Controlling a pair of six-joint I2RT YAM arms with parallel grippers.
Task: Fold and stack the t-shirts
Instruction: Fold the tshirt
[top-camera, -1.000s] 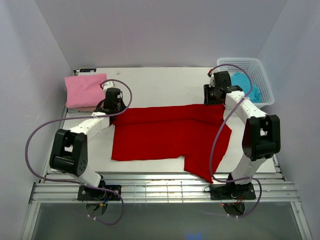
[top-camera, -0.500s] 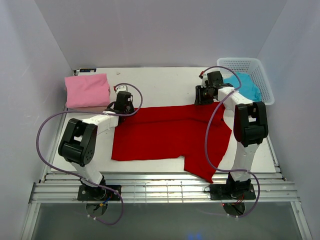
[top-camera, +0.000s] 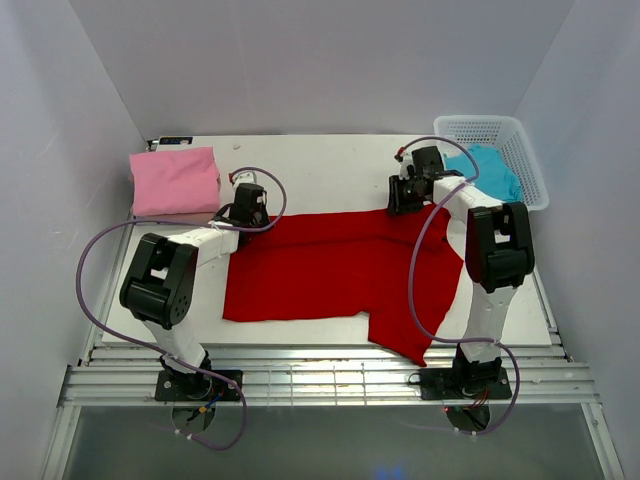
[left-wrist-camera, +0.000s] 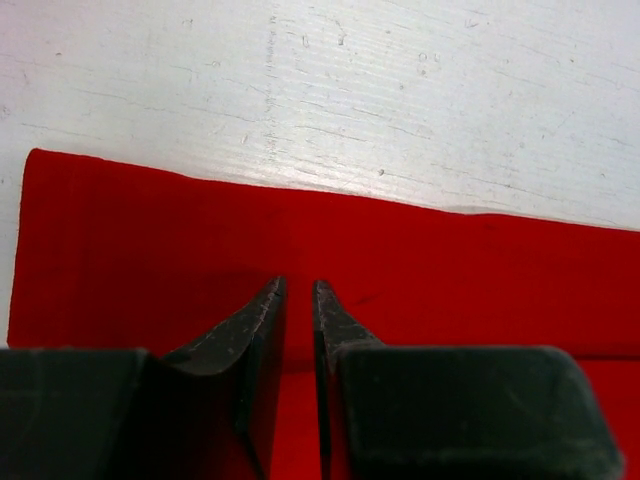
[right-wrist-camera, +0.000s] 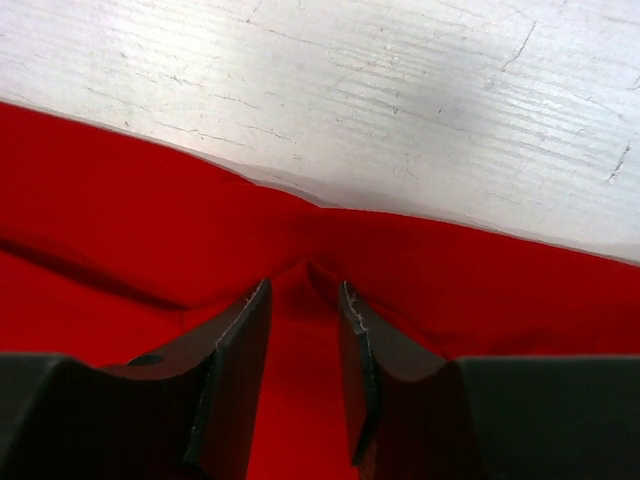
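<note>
Red t-shirt (top-camera: 340, 265) is limp, light cloth, best pinched along its far edge; my left gripper (left-wrist-camera: 298, 300) and right gripper (right-wrist-camera: 303, 300) stand slightly parted on it, grip uncertain.

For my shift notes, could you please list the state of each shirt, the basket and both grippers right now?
red t-shirt: partly folded on the table, far edge under both grippers.
pink t-shirt: folded, far left corner.
turquoise t-shirt: bunched in the basket.
basket: upright, far right.
left gripper: narrowly parted over red cloth.
right gripper: parted, cloth puckered between its fingers.
</note>
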